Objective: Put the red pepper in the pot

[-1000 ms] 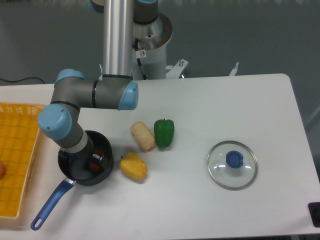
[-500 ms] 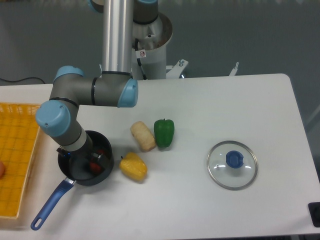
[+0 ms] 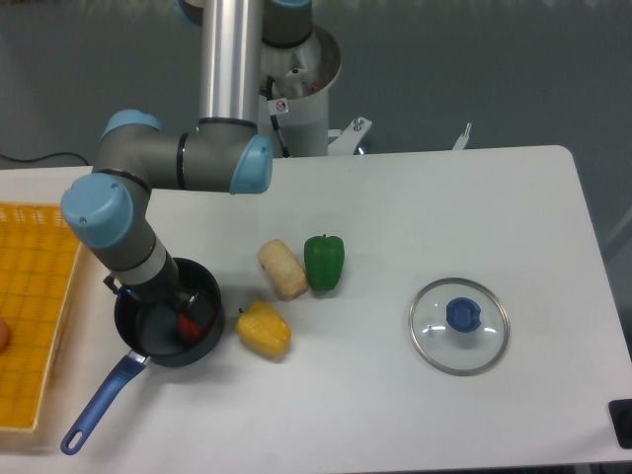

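the red pepper (image 3: 187, 327) lies inside the pot (image 3: 168, 341), near its right wall. the end effector (image 3: 176, 301) hangs just above the pot, mostly hidden by the arm, but it is open. the yellow pepper (image 3: 264, 330) lies just right of the pot on the surface (image 3: 415, 207).

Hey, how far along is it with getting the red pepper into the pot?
Nearly finished, it looks like. The red pepper sits inside the pot, low against its right side. The claw hangs just above it, mostly hidden by the arm's wrist, but it has let go. What seems left: pull clear. The green pepper and yellow pepper lie on the table.
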You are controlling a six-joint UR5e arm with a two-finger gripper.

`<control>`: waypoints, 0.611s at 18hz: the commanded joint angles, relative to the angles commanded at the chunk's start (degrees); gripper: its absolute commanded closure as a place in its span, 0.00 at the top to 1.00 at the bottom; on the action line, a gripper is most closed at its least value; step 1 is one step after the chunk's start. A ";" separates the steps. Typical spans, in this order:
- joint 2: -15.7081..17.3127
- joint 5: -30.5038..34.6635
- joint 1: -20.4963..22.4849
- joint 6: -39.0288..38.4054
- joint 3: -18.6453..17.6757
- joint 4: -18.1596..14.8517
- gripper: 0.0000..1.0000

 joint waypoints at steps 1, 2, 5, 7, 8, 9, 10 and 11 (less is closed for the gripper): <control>0.18 0.00 0.26 0.09 0.09 0.00 1.00; 0.79 0.00 0.79 0.09 0.17 0.00 1.00; 2.46 -0.09 2.72 0.09 0.18 -0.44 1.00; 3.08 -0.09 3.95 0.09 0.18 -0.70 1.00; 3.08 0.00 4.39 0.17 0.18 -0.70 1.00; 3.43 -0.09 5.09 0.61 0.26 -0.62 1.00; 4.30 -0.26 6.23 2.18 0.35 -0.70 1.00; 4.57 -0.44 7.03 3.94 0.44 -0.79 1.00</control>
